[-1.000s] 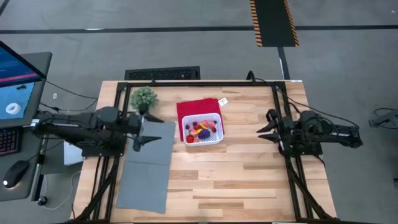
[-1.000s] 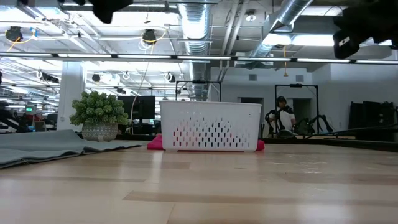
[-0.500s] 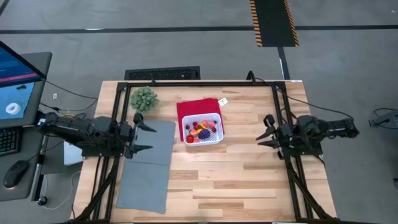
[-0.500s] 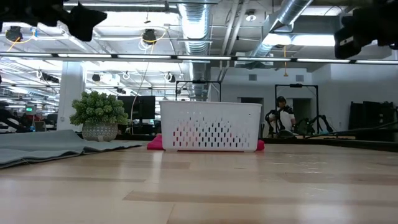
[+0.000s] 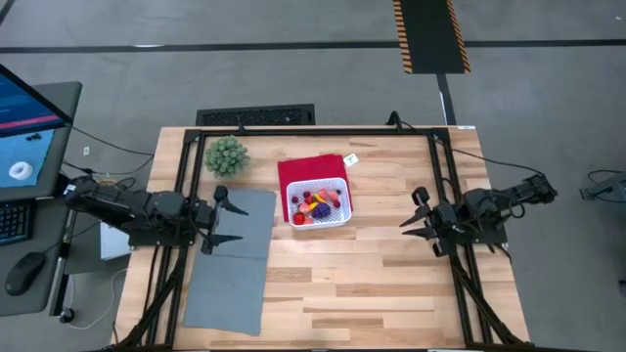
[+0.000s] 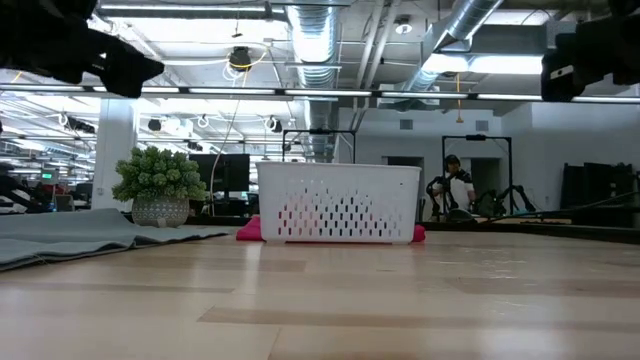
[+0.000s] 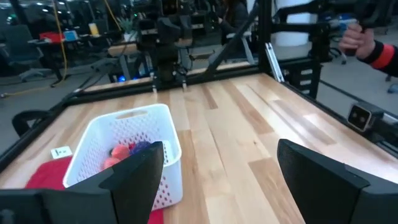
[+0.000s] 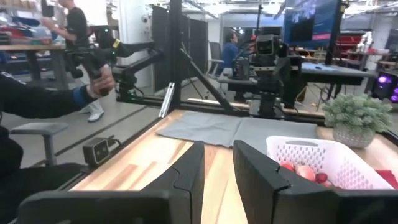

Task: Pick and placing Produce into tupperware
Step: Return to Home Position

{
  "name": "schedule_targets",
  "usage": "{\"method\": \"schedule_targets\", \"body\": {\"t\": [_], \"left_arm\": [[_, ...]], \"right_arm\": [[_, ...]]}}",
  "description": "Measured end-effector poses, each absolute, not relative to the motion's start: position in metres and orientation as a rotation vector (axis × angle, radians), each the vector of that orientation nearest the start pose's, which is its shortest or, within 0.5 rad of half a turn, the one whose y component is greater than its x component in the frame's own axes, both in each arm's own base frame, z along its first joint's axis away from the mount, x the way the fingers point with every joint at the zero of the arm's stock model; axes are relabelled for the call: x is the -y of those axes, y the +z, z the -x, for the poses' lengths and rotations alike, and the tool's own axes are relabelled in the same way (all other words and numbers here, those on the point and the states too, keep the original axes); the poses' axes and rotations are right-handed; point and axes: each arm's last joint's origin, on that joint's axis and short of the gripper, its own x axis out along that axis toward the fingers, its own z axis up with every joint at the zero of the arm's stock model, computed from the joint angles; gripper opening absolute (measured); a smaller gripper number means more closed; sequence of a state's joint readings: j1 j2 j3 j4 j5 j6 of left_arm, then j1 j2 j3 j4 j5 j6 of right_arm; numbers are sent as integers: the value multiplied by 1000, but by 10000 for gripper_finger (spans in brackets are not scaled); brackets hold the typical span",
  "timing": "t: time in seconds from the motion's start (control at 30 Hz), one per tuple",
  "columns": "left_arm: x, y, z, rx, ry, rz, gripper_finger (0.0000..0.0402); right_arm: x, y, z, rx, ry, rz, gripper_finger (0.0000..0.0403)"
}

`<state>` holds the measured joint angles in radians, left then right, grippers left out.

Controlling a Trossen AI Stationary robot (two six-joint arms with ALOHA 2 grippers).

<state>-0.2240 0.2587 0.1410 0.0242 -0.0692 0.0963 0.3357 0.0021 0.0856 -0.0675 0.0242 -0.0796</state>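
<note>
The white latticed tupperware stands with its far part on a red cloth, mid-table toward the far edge. It also shows in the low view and in both wrist views. The tiny produce, red, pink, purple and yellow, lies inside it. My left gripper hovers open over the grey mat, left of the tupperware, and faces it. My right gripper hangs open above the bare wood to its right, with a narrower gap.
A green bushy plant in a pot stands near the far left corner. The grey mat covers the left side of the table. A small white tag lies by the far right corner of the red cloth. People stand in the room beyond the table.
My left gripper has drawn back toward the table's left edge and a little toward the near edge, sinking lower, still open. My right gripper has shifted slightly toward the near edge as its arm folded back. The tupperware and produce have not moved.
</note>
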Motion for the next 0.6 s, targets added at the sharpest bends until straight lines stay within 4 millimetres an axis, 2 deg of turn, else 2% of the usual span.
{"method": "schedule_targets", "body": {"t": [0.37, 0.53, 0.6], "left_arm": [[22, 169, -98, -42, -195, -138, 307], [21, 172, -93, 28, -191, -185, 307], [19, 173, -94, 31, -139, -211, 307]], "right_arm": [[-34, 169, -91, 51, 280, 116, 107], [-33, 169, -91, 56, 257, 125, 107], [-31, 169, -92, 58, 221, 132, 107]]}}
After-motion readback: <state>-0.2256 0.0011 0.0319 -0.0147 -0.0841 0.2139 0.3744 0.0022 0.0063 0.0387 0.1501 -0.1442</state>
